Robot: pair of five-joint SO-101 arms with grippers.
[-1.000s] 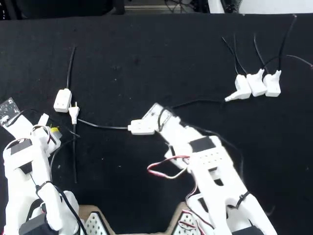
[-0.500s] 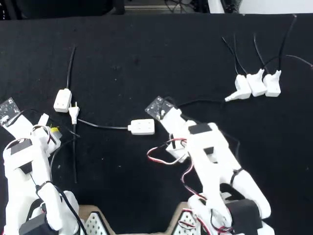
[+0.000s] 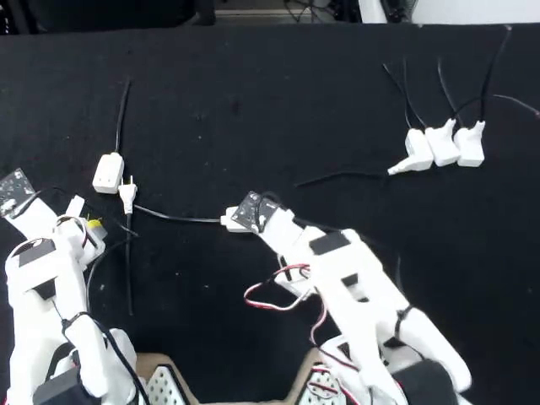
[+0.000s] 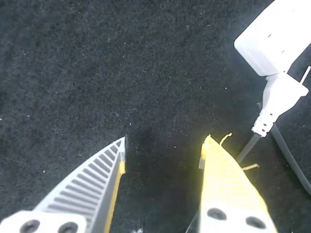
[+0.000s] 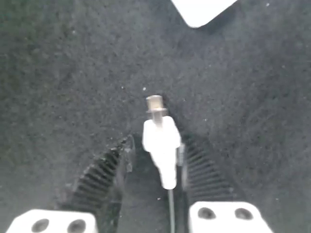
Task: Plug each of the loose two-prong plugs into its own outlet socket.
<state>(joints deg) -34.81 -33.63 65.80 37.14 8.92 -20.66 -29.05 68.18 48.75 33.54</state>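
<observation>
right arm has swung left and back toward the robot over the last second. its right claw (image 3: pixel 251 211) now sits over the right end of the middle socket (image 3: pixel 229 222), where half a second ago it stood clear beyond it. left arm unchanged.

right claw: part open and closing around the plug, not yet gripping it, cord trailing back between the fingers, prongs pointing forward. the middle socket lies on the bench (image 3: pixel 253 101), long axis left to right. it is just ahead of the prongs but off to one side of their line, so nothing is inserted yet. judgement: a small sideways correction is needed before pushing in.

left claw (image 4: pixel 163 141): wide open, empty, above the bench. second plug (image 4: pixel 282 94) lies loose just ahead, prongs close to the left socket (image 4: pixel 274 36), not seated. the left arm is the nearer one to that pair.

three mated pairs (image 3: pixel 440 143) lie at far right.
</observation>
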